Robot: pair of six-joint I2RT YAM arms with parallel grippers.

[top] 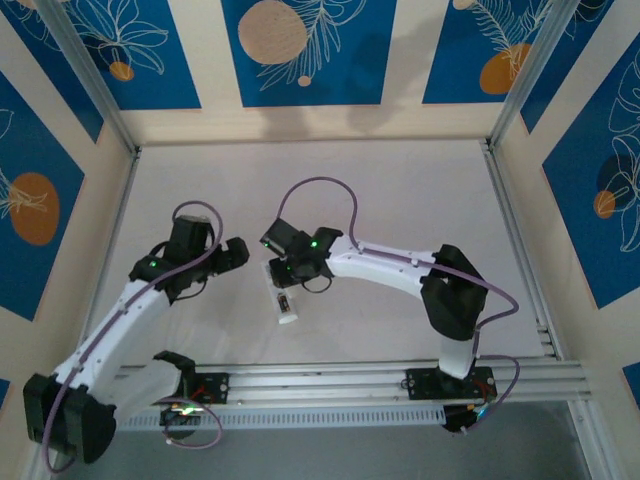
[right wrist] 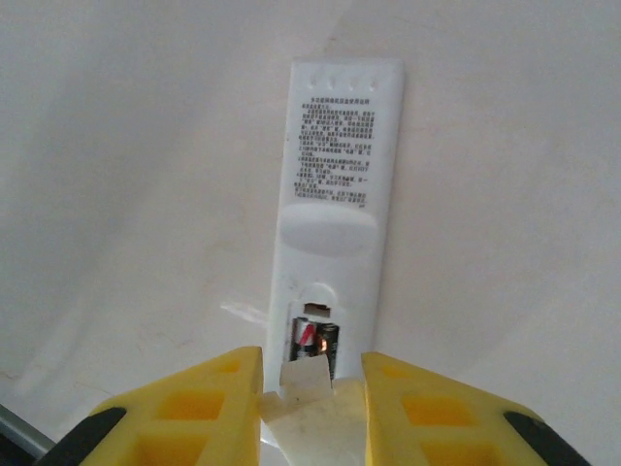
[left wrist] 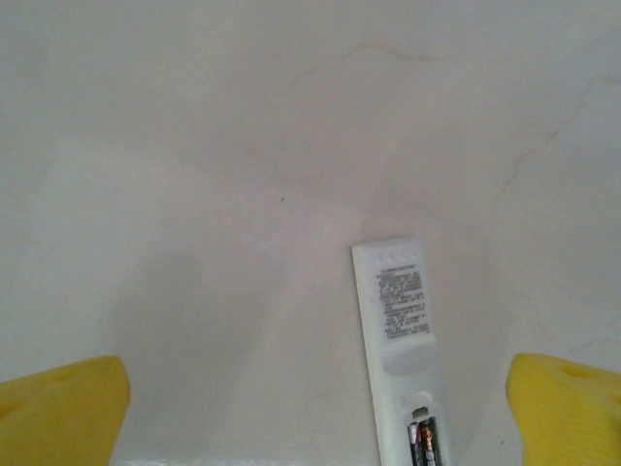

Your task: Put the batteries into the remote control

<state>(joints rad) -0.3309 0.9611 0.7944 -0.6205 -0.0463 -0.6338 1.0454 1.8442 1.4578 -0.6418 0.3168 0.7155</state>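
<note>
While the left claw hangs over the table with its yellow fingers spread wide and holding nothing, the remote lies flat on the table ahead of it. The remote falls within the gap between the fingers, closer to the one at the right of the left wrist view, and touches neither. It lies back side up, with a printed label facing the camera. Its battery bay, at the end nearest the claw, is uncovered, and two dark batteries with a coppery-red tint sit inside.

From the right wrist, the same remote stretches straight away from the right claw, its open bay just in front of the fingertips. The batteries lie in that bay, a copper glint on them. The right claw's yellow fingers are drawn in on a small flat white cover, which fills the gap between them and is held above the bay end of the remote.

Seen from above, the remote rests near the table's front edge, just below the right claw. It lies a little to the right of the left claw, which is clear of it.
</note>
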